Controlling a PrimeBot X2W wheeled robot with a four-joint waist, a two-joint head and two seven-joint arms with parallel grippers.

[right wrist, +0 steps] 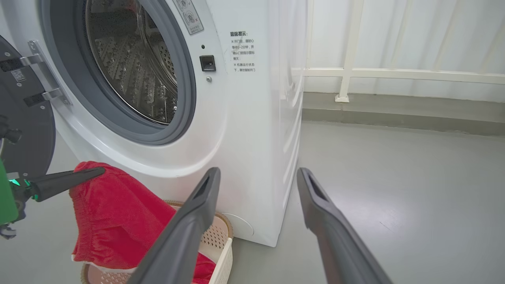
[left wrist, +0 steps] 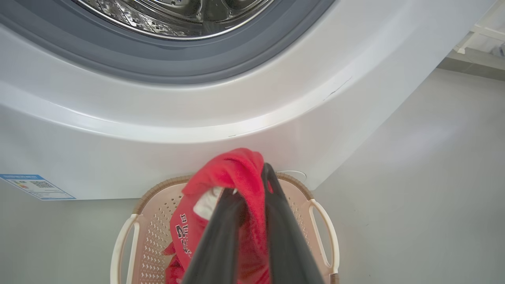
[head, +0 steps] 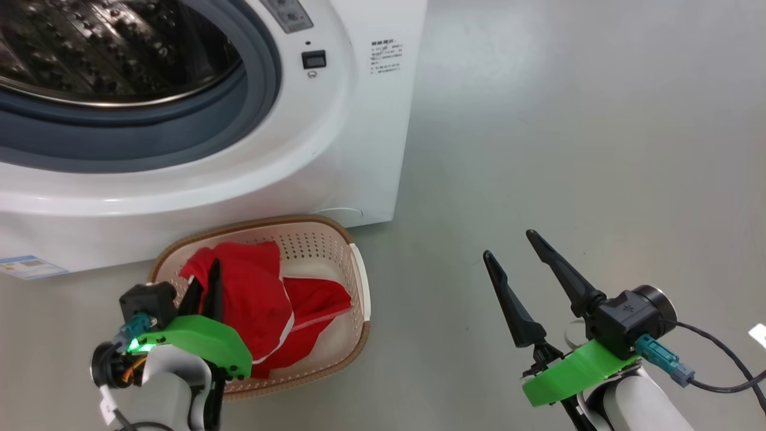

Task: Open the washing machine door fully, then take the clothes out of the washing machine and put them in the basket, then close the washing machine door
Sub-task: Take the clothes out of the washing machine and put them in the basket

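Bare grey floor [head: 568, 149]. Landmark: washing machine [head: 335, 149]. The washing machine door [right wrist: 23, 118] stands open at its left. Left gripper [head: 206, 281], below the machine's front, has its jaws pinched on the red clothes [head: 257, 299], which hang into the basket [head: 323, 224] at the machine's foot. Suggest lowering until the fabric clears the rim, then releasing. Right gripper [head: 508, 245], right of the machine: jaws wide apart, empty.

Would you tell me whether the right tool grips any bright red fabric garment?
No, the right tool stands open over the grey floor, nothing between its long dark fingers.
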